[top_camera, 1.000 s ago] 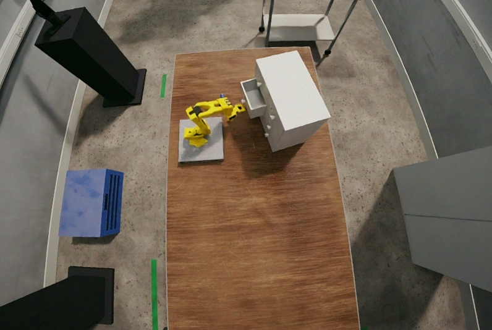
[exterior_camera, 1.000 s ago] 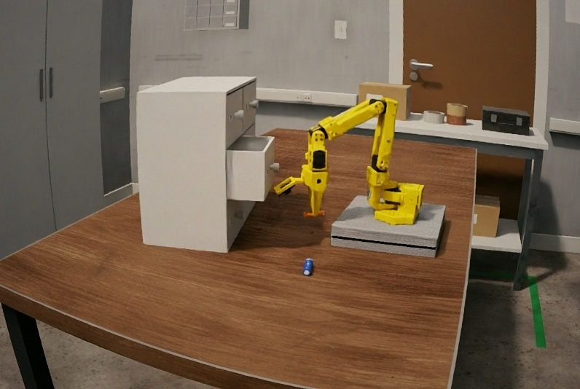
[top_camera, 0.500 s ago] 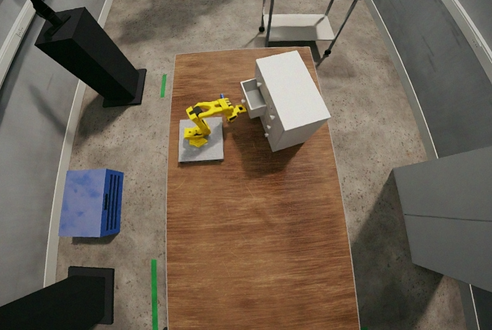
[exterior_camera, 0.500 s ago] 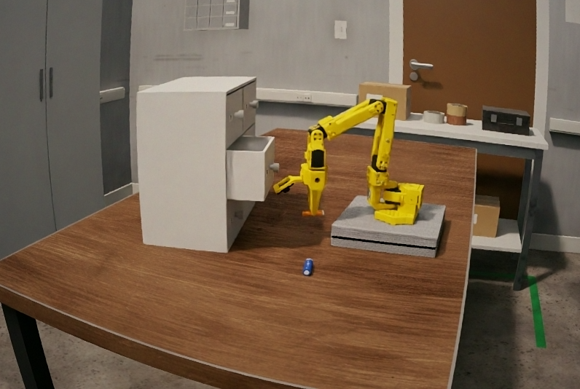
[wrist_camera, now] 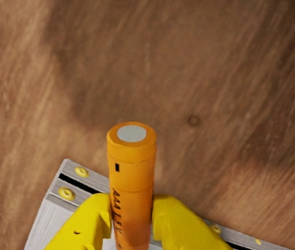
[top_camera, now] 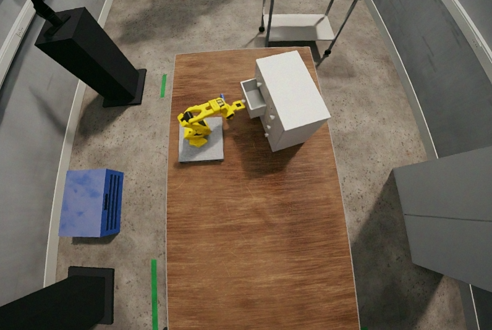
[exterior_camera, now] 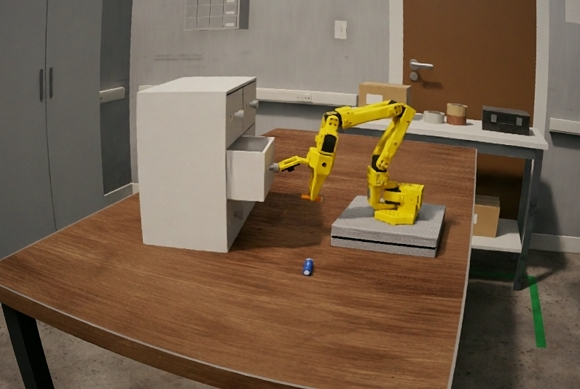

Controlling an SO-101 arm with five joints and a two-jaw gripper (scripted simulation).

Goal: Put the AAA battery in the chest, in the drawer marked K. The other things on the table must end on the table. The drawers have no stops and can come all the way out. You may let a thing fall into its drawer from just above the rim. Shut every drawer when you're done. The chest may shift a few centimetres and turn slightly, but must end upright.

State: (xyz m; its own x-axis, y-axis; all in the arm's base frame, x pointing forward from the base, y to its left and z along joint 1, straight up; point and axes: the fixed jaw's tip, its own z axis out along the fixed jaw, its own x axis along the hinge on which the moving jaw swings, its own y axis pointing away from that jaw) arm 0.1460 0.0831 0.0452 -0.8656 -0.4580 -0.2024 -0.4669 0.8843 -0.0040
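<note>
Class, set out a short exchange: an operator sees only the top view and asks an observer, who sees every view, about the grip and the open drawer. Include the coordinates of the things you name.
Operator: The arm hides the fingertips from me. What is the gripper [top_camera: 229, 114] [exterior_camera: 312, 196] [wrist_camera: 131, 220] holding?
Observer: The AAA battery [exterior_camera: 319, 198] [wrist_camera: 132, 180], an orange cell, between its fingers; the wrist view shows its lettering.
Operator: Is it high enough for the open drawer [top_camera: 259, 110] [exterior_camera: 245, 175]?
Observer: No. The exterior view shows it hanging lower than that drawer's rim.
Operator: Is this drawer in the top row?
Observer: No, closed drawers [exterior_camera: 234, 125] sit above it in the exterior view.
</note>
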